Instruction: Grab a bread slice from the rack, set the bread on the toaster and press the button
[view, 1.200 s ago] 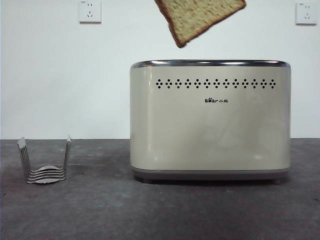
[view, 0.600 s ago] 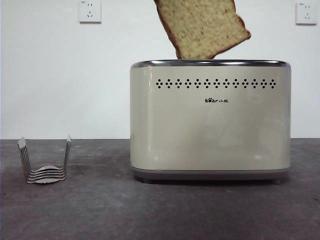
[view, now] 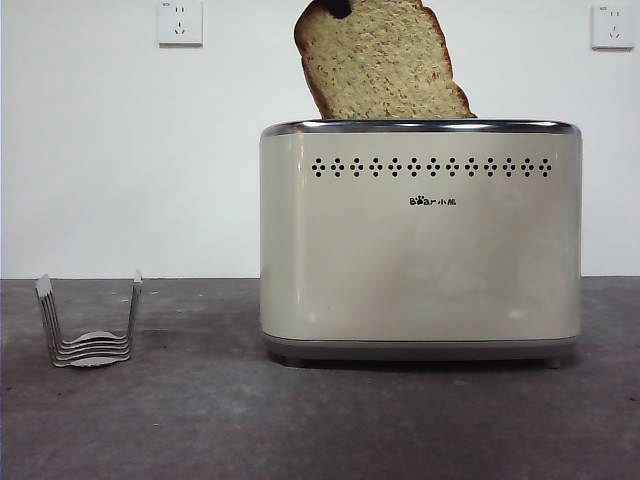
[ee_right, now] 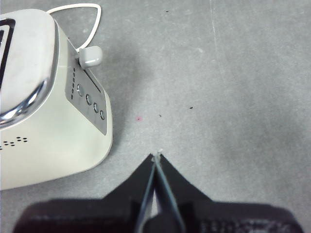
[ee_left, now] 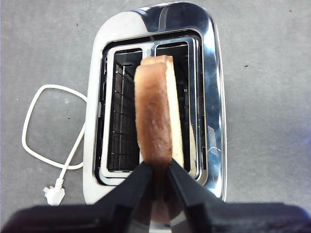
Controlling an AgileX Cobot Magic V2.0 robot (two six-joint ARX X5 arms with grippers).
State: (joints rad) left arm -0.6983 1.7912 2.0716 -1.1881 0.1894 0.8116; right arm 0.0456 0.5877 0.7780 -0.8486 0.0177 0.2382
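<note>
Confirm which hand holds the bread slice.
The left hand, clamped on the slice of bread at the toaster; the right hand is shut and empty.

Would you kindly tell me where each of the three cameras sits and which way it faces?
Front view: low at table height, facing the cream-beige boxy toaster, tan dark-crusted bread slice and silver wire rack; one dark finger tip shows.
Left wrist view: above, looking down on the toaster slots; left gripper fingers clamp the slice.
Right wrist view: above the grey table beside the toaster's button end; right gripper shut.
All three show the toaster.
</note>
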